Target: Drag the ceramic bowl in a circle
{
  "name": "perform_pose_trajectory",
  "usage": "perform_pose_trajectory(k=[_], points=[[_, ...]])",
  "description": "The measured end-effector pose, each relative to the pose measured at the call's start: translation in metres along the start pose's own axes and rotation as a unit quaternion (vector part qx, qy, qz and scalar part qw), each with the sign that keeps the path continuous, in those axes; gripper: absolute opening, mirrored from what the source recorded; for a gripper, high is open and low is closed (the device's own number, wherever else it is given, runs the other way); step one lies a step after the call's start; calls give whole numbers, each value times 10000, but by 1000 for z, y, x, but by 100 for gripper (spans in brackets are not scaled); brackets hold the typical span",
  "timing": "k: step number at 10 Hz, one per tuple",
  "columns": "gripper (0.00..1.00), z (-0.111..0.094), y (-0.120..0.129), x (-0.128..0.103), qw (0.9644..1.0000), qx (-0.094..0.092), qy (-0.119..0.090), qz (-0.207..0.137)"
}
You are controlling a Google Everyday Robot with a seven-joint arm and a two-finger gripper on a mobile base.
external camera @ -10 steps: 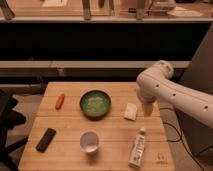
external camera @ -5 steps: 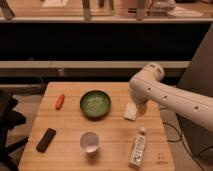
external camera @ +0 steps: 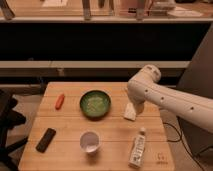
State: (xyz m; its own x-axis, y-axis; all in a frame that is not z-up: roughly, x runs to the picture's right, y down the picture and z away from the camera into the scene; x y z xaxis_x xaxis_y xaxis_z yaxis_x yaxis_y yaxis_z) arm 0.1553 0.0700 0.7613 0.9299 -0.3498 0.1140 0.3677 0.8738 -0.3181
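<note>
The ceramic bowl (external camera: 95, 104), round, dark green with a paler speckled inside, sits on the wooden table (external camera: 65, 125) a little behind its middle. My white arm (external camera: 170, 100) reaches in from the right and bends down over the table's right side. The gripper (external camera: 136, 106) points down at the arm's end, to the right of the bowl and apart from it, well above a small white packet (external camera: 129, 114). Nothing shows in the gripper.
A small white cup (external camera: 90, 141) stands in front of the bowl. An orange-red item (external camera: 59, 101) lies to its left, a black slab (external camera: 46, 139) at front left, a white tube (external camera: 137, 147) at front right. Dark shelving stands behind the table.
The arm has swung left and its elbow has come further over the table, bringing the gripper closer to the bowl. The bowl and the other things have not moved.
</note>
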Motion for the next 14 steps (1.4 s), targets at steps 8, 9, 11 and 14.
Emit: perform_pose_trajectory(k=[8, 9, 11, 14], points=[[80, 28, -12, -17, 9993, 138, -81, -330], [80, 32, -13, -18, 9991, 150, -90, -381], [80, 38, -16, -20, 9987, 161, -100, -472], [80, 46, -19, -23, 9980, 165, -145, -599]])
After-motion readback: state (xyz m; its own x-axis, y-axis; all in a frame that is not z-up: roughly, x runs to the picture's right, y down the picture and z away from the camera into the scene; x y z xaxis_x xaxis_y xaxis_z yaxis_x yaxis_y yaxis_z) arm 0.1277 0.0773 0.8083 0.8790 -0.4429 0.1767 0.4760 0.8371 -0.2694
